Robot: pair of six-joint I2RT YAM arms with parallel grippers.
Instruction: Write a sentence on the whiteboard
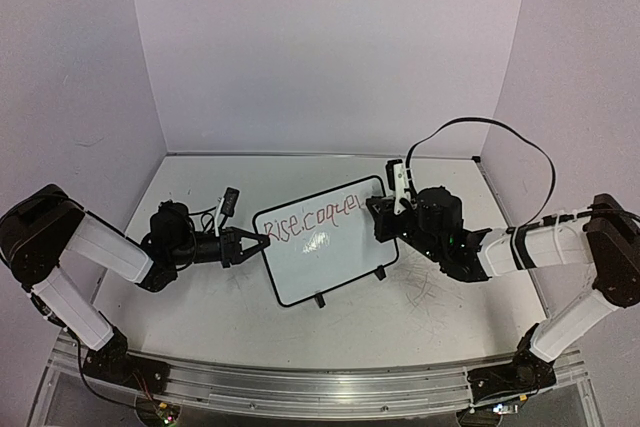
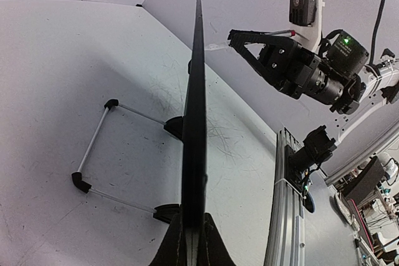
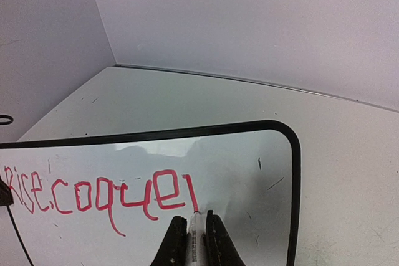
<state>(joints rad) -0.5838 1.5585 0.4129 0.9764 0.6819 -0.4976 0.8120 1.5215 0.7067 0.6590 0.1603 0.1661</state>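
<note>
The whiteboard [image 1: 325,257] stands tilted on its feet mid-table. It appears edge-on as a black strip [image 2: 194,123] in the left wrist view. My left gripper [image 1: 262,242] [image 2: 192,241] is shut on the whiteboard's left edge. The sentence [image 1: 315,215] [image 3: 100,197] runs in red along the top, reading roughly "Rise.coquel". My right gripper [image 1: 378,215] [image 3: 197,232] is shut on a white marker [image 3: 198,244]. The marker's tip touches the board at the foot of the last red stroke. Bare board [image 3: 249,172] lies right of the letters.
The board's wire stand [image 2: 93,147] rests on the scuffed tabletop behind it. Grey scribbles [image 1: 425,287] mark the table near the right arm. An aluminium rail [image 1: 300,382] runs along the near edge. A black cable [image 1: 500,132] loops above the right arm, and walls close in on three sides.
</note>
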